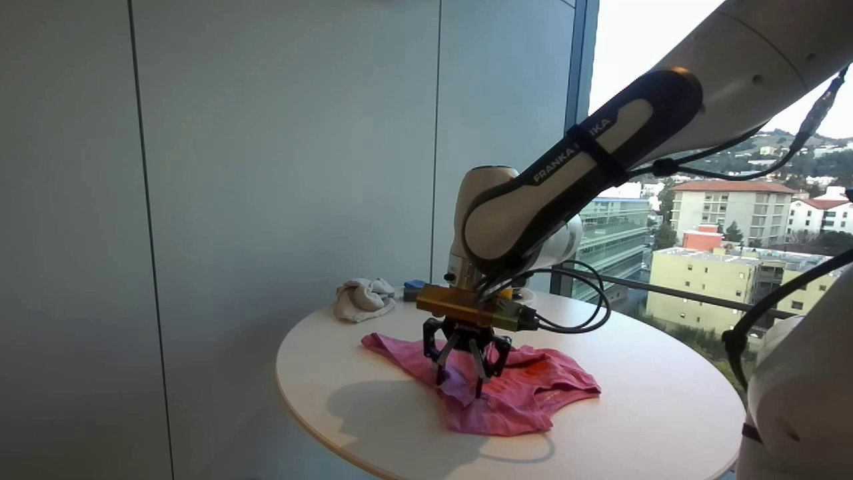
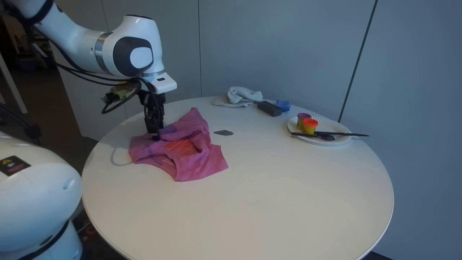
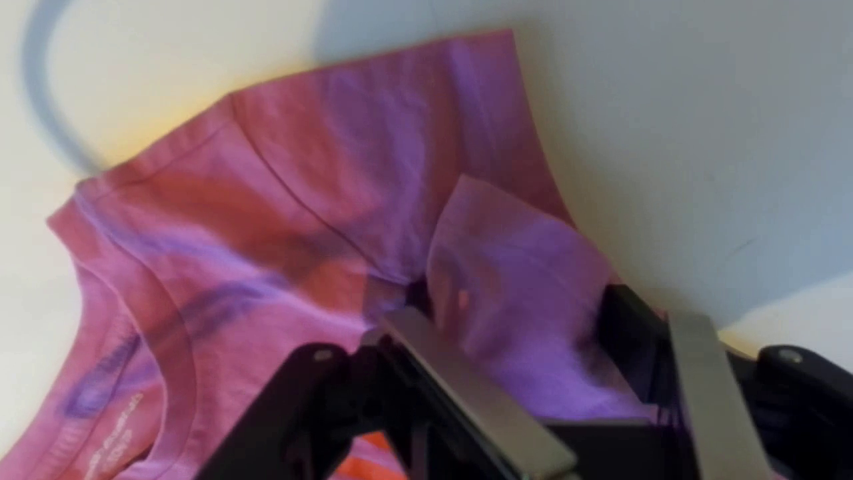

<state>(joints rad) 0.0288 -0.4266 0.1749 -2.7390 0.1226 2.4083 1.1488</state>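
Shirt [image 2: 182, 145] of pink cloth lies crumpled on the round table [image 2: 274, 202] beneath the gripper [image 1: 459, 387], whose fingers [image 3: 628, 340] stand spread on both sides of a folded flap [image 3: 520, 280], and I judge it light, soft and limp, best gripped by this same flap.

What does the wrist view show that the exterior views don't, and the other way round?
Only the wrist view distinctly shows pale lettering inside the neckline of the pink T-shirt. Only the exterior views show the robot arm, the crumpled white cloth and the grey wall. Both share the T-shirt, the white tabletop and the gripper, its fingers apart.
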